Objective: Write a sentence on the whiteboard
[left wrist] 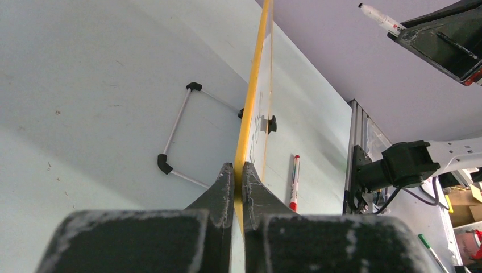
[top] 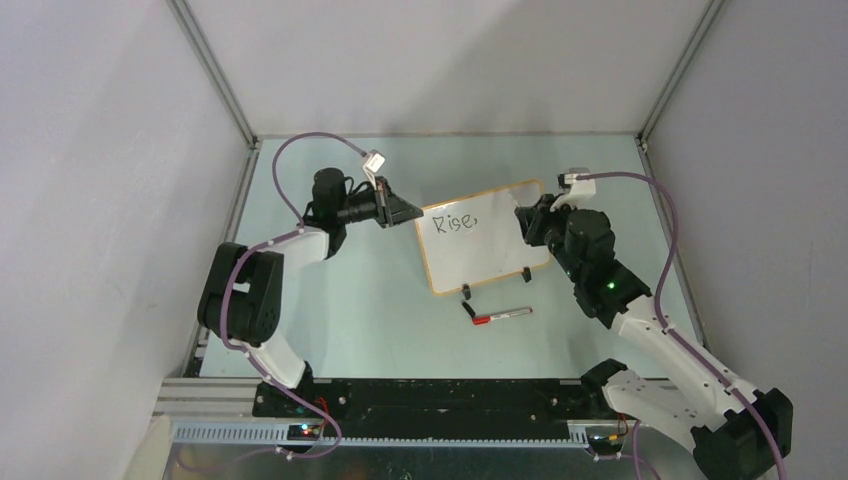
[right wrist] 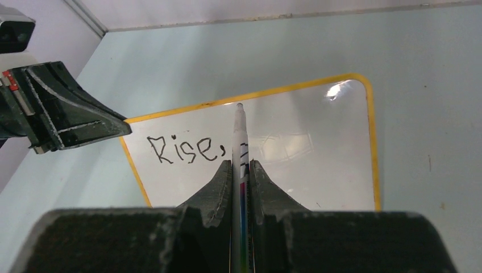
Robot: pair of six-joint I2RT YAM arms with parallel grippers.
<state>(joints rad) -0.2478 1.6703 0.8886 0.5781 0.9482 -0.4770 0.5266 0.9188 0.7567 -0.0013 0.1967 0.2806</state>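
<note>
- Top: whiteboard [top: 490, 255] stands mid-table [top: 340, 300], nearer the far edge, w/ writing [top: 452, 223] "Rise," at top left. Left claw [top: 408, 212] at its left edge, right claw [top: 527, 222] at its right. Red-capped pen [top: 502, 315] lies just in front.
- L wrist: left claw [left wrist: 239, 170] pressed together on the whiteboard's yellow frame.
- R wrist: right claw [right wrist: 240, 168] pinches a pen [right wrist: 239, 128]; tip near the whiteboard's top edge, right of "Rise,".

Scuffed black fingers [left wrist: 219, 196], black-white arms [top: 660, 335], purple cables [top: 620, 176]
</note>
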